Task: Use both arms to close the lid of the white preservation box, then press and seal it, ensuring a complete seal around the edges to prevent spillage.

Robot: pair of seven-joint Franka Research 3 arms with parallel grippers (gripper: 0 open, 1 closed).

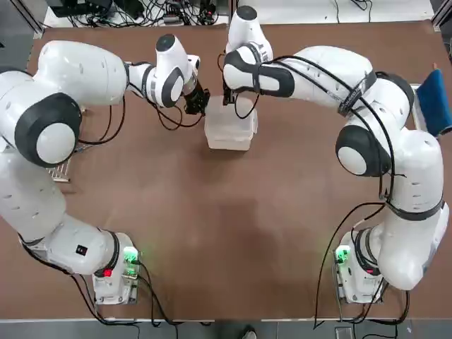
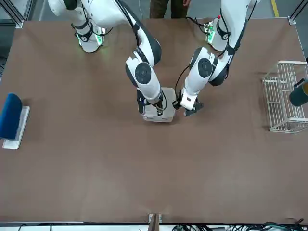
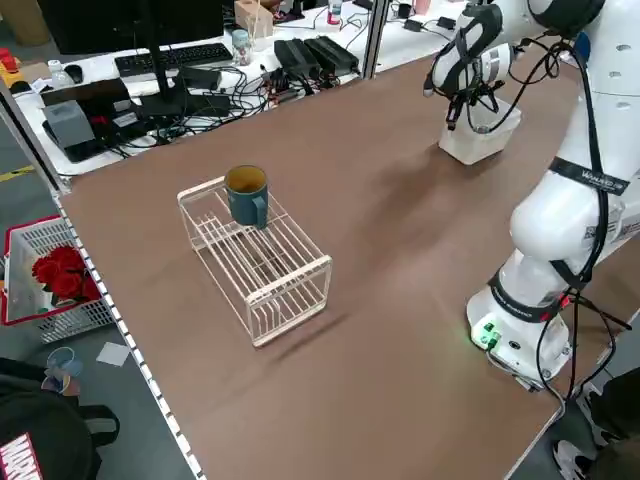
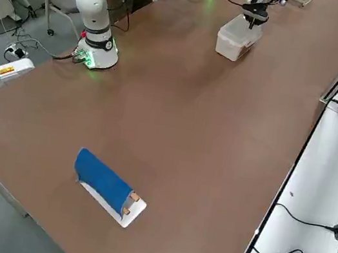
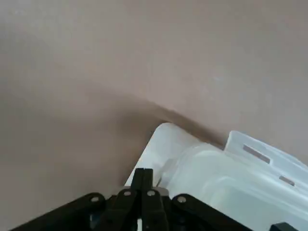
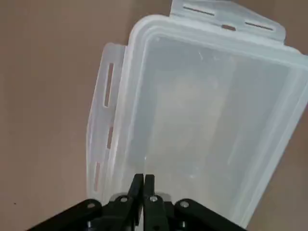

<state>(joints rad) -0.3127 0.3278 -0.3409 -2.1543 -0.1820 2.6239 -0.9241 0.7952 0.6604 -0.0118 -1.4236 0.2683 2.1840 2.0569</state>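
The white preservation box stands at the far middle of the table with the lid lying on it. The lid's latch flaps stick outward. My right gripper is shut and sits over the box's far edge, its tips right at the lid. At the box's far left corner my left gripper is shut too, empty, just beside the lid's rim. Seen from the front, both grippers flank the box, the right gripper over it and the left gripper next to it.
A white wire rack carrying a teal mug stands at the table's left side. A blue item on a tray lies at the right edge. A person stands behind the robot. Bare brown tabletop lies between the arm bases.
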